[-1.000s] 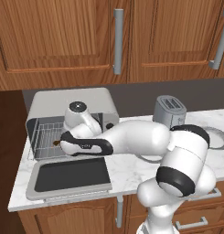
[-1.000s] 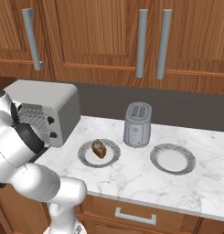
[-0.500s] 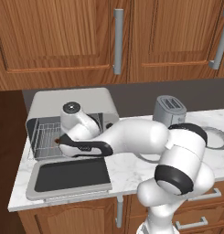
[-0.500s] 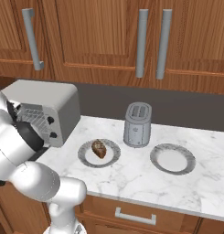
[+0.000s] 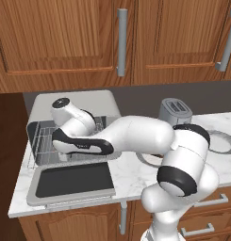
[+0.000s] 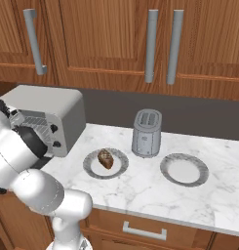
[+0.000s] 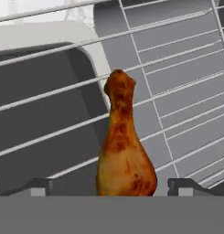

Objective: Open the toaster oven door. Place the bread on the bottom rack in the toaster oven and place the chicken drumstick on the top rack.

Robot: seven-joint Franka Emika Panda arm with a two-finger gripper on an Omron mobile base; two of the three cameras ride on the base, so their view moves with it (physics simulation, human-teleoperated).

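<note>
Drumstick on the oven rack.
The gripper (image 7: 111, 187) stands released, its tips apart either side of the drumstick (image 7: 123, 151), which lies on a wire rack (image 7: 177, 82).

Even, bright rendered light, no glare. No visible shadows under the plates (image 6: 106, 168) on the counter (image 6: 140, 188). Hand view w/ the chicken drumstick (image 7: 124, 146) soft, slightly blurred; base views sharp.

Glossy drumstick (image 7: 124, 155) on thin metal wire rack (image 7: 186, 55).
</note>
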